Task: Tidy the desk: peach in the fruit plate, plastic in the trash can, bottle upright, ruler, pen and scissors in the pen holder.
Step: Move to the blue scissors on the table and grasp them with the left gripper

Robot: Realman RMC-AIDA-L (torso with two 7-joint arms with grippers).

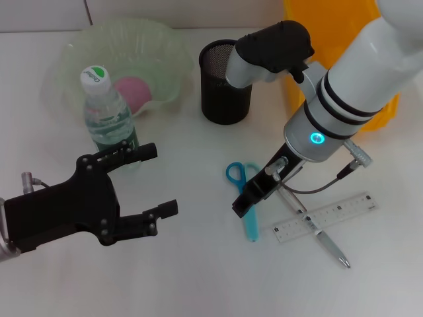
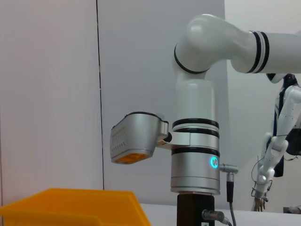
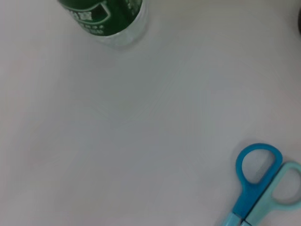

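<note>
Scissors [image 1: 246, 198] flat on the worktop [image 1: 198, 277] at centre, blue and teal handle loops toward 12 o'clock, blades toward 6 o'clock. Right gripper [image 1: 246, 203] is directly over them, low, covering the middle of the scissors; its fingers are part open; can't tell whether it touches them. Right wrist view shows the handle loops [image 3: 263, 183] lying on bare worktop, bottle base [image 3: 108, 19] well apart from them.

Ruler [image 1: 324, 218] at 3 o'clock of the scissors, flat, with the pen [image 1: 317, 231] lying across it, touching. Pen holder [image 1: 225, 82], black mesh, at 12 o'clock of the scissors, upright. Orange trash can [image 1: 330, 39] at 3 o'clock of the holder, partly behind the right arm.

Bottle [image 1: 109, 115] upright at 9–10 o'clock of the scissors, just in front of the fruit plate [image 1: 73, 59]. Peach [image 1: 135, 92] sits inside the plate.

Left gripper [image 1: 149, 185] hovers at 6 o'clock of the bottle, fingers spread wide, holding nothing.
</note>
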